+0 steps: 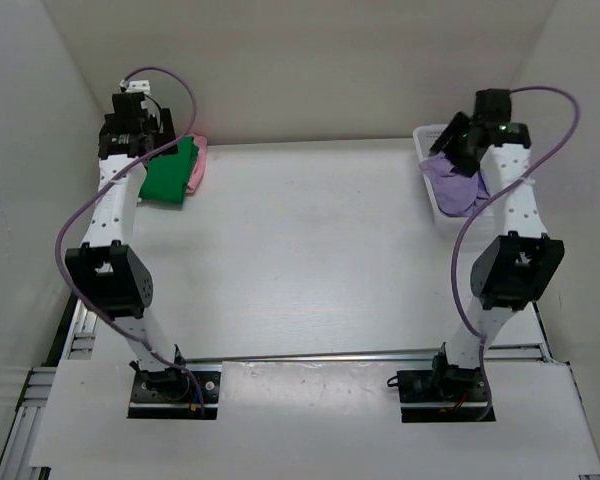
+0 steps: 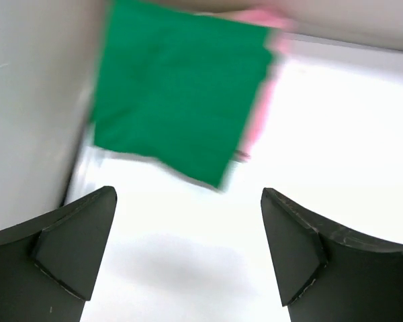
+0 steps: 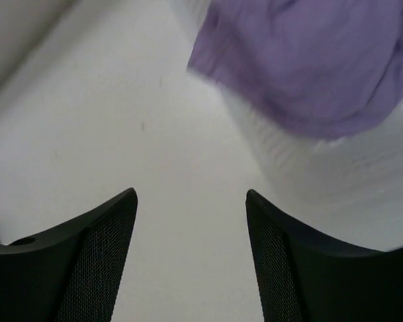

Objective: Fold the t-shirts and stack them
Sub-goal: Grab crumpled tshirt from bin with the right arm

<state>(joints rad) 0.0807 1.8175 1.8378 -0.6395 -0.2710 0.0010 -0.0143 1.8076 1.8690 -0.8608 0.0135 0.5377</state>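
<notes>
A folded bright green t-shirt (image 1: 168,178) lies at the table's far left on a pink t-shirt (image 1: 198,163), whose edge shows along its right side. My left gripper (image 1: 150,142) hovers over their back left corner. In the left wrist view the green shirt (image 2: 174,87) and the pink edge (image 2: 260,117) lie ahead of the left gripper (image 2: 188,194), open and empty. A light purple t-shirt (image 1: 454,185) hangs crumpled over the basket at far right. My right gripper (image 1: 460,145) is above it. In the right wrist view the right gripper (image 3: 190,193) is open and empty, with the purple shirt (image 3: 309,60) ahead.
A white mesh basket (image 1: 427,150) stands at the far right by the wall, and its side (image 3: 329,181) fills the right of the right wrist view. White walls close in the table at the left, back and right. Purple cables loop from both arms.
</notes>
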